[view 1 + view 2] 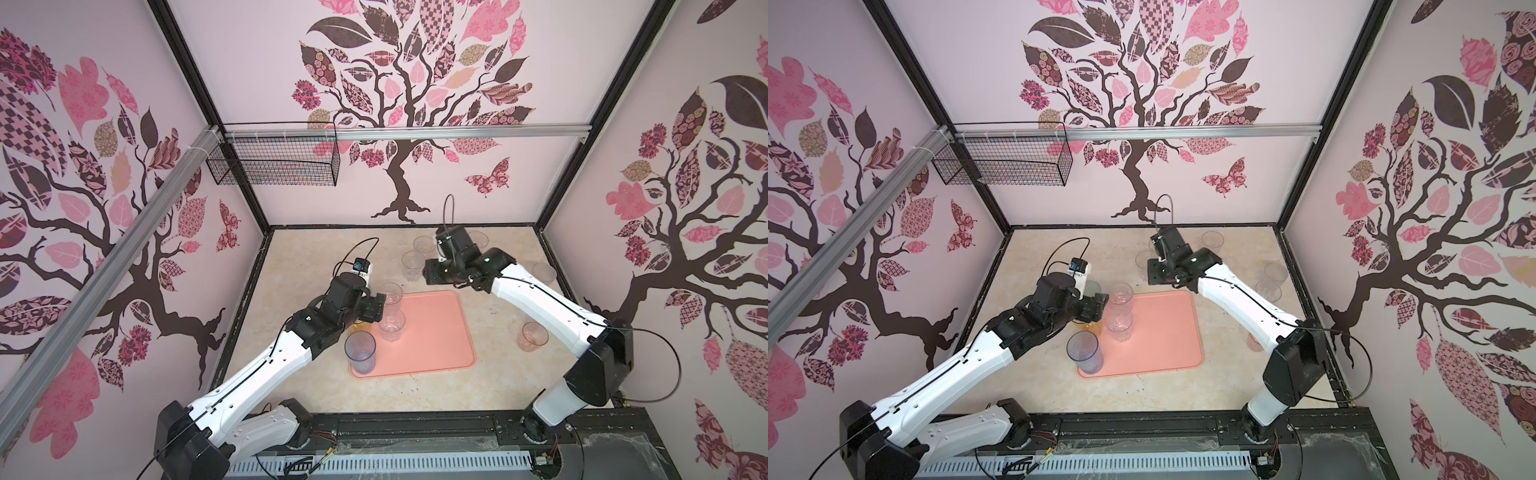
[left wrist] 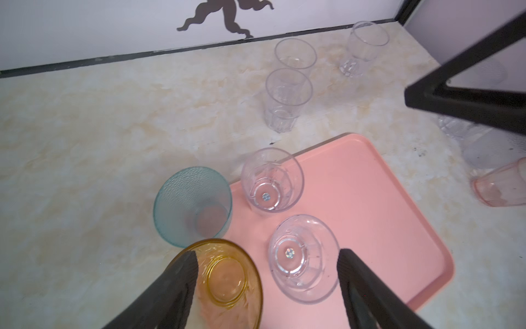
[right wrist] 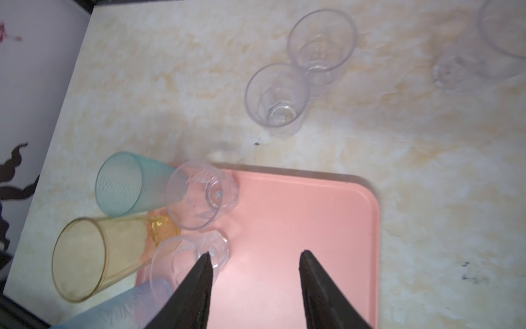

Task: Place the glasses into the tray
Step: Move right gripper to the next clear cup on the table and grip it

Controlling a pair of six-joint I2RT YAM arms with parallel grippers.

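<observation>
Tray (image 1: 432,332): salmon-pink plastic, smooth, low satin sheen.
Teal tumbler (image 2: 185,199): translucent, wall finely dimpled.
Amber tumbler (image 2: 227,279): transparent, glossy, relief pattern around the base.
Clear tumblers (image 2: 287,96): colourless, glossy, lower walls faceted.
Blue tumbler (image 1: 360,351), lower centre of both top views: transparent, tinted.
Table top (image 1: 415,395): cream marbled surface, matt, a few dark scuffs.
Wire basket (image 1: 274,162), upper left: black metal mesh.
Rail (image 1: 457,132): bare silvery metal, grooved.
Arm shells (image 1: 249,374): white plastic, glossy.
</observation>
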